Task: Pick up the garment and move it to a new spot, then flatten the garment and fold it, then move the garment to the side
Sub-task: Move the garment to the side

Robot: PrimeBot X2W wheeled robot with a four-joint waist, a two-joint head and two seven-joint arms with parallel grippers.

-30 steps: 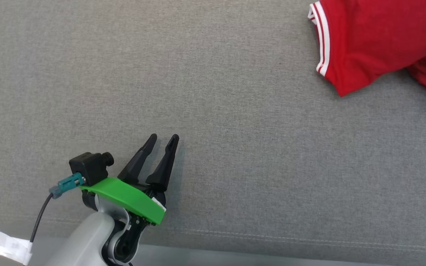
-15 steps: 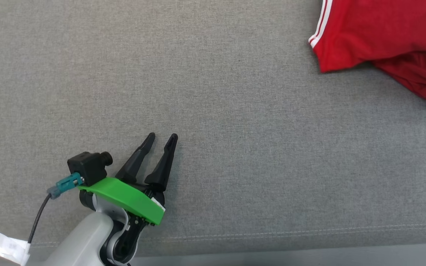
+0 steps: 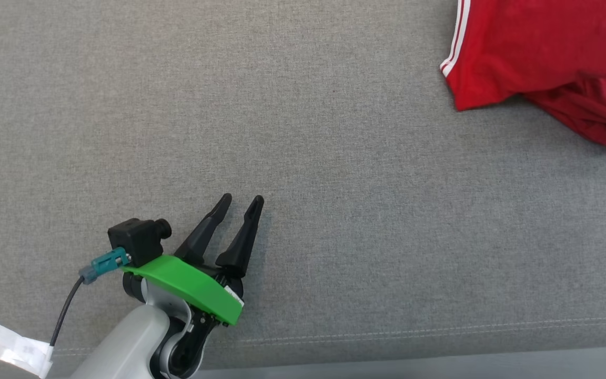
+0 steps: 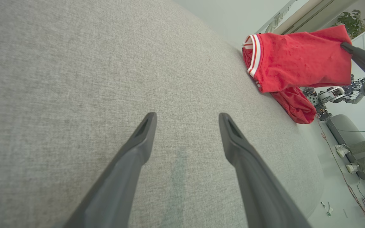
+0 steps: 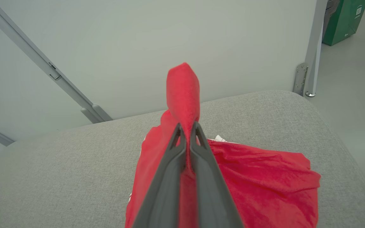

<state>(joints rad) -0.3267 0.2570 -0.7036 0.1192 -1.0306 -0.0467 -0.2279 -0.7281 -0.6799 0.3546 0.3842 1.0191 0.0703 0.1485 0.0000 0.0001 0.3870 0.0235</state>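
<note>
The red shirt [image 3: 534,47] with white-striped sleeve trim lay at the head view's 2 o'clock, one part raised off the grey upholstered surface [image 3: 334,158] and the rest bunched on it. The right gripper [image 5: 187,125] was clenched on a pinched fold of the shirt. At 7 o'clock the left gripper [image 3: 242,199] had its fingers spread and grasped nothing, well apart from the shirt, tips aimed toward 1 o'clock.

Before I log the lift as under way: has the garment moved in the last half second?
Yes. Against the cushion seam, the garment has pulled its trailing fold leftward, in from the head view's right edge.
</note>
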